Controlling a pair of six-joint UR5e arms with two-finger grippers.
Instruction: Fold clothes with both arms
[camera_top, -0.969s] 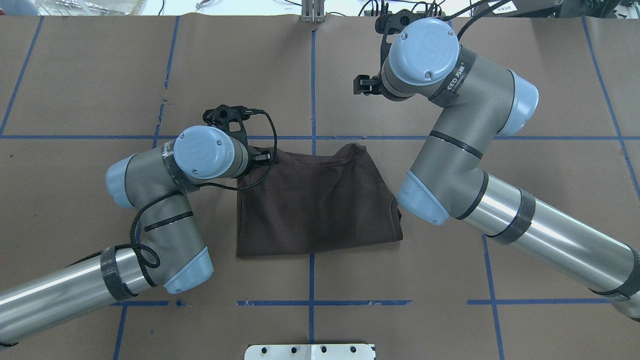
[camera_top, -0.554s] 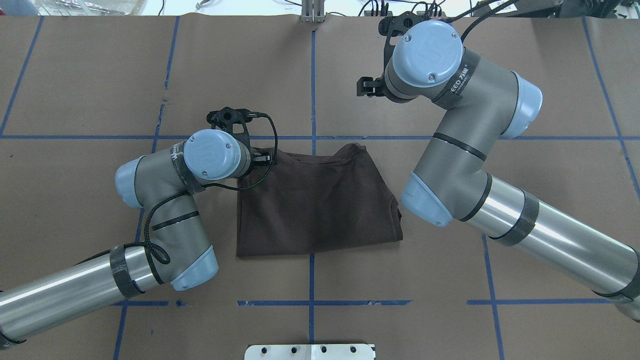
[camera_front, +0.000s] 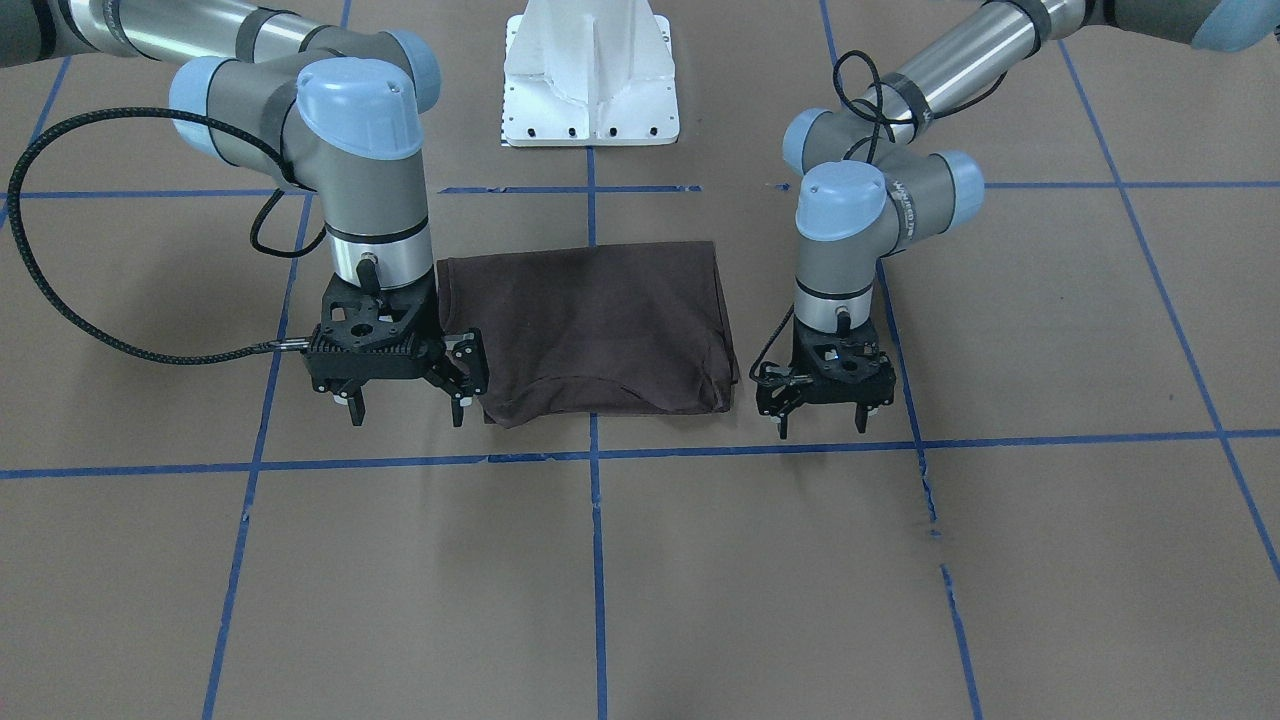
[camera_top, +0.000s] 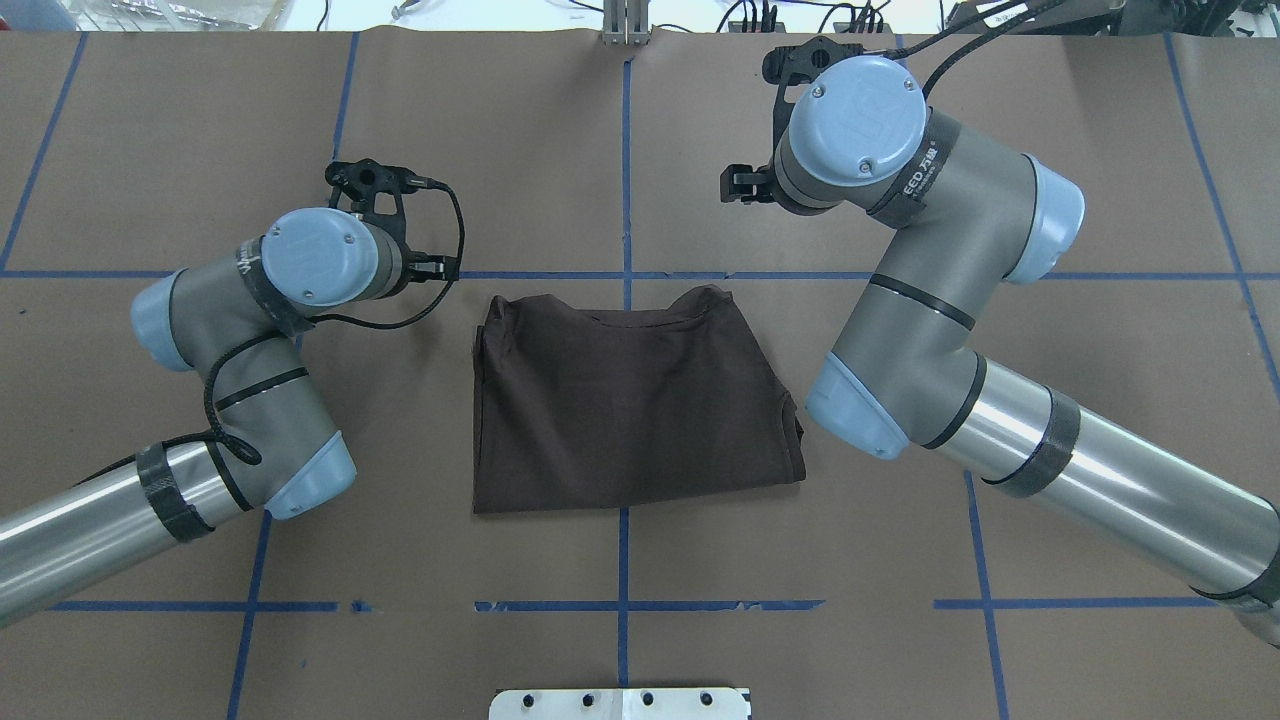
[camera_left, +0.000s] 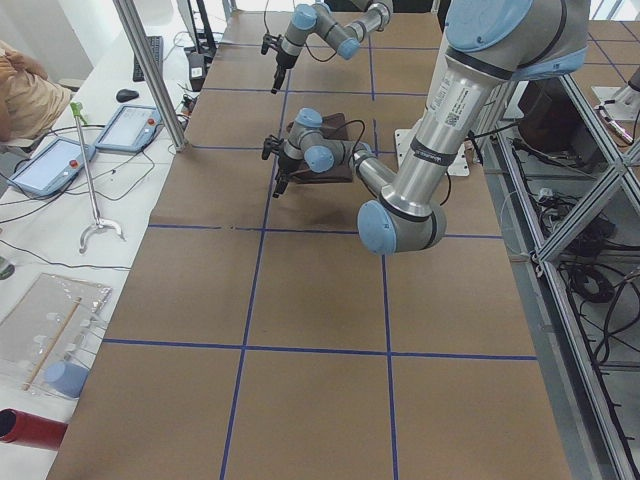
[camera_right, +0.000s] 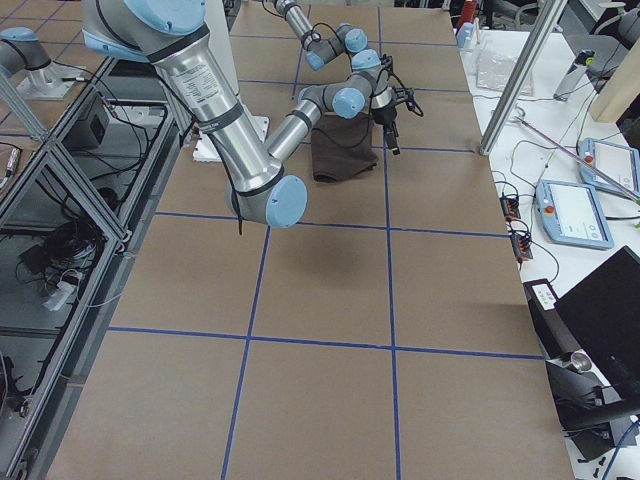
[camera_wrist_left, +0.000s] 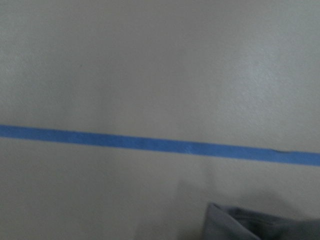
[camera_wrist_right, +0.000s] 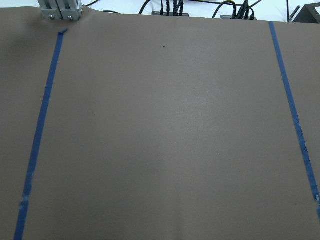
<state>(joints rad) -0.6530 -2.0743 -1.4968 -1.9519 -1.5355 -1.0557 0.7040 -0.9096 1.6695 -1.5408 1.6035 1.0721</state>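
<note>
Front view: the shirt lies folded flat on the table, and the left pincer and right pincer hang spread and empty beside its two ends, I'd guess so the fold sits undisturbed. Overhead, both sit past its far edge, touching nothing. Left wrist cam: just a shirt corner.

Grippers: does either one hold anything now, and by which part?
Nothing is held. The left gripper and the right gripper are both open, clear of the T-shirt.

T-shirt between left hand and right hand
</note>
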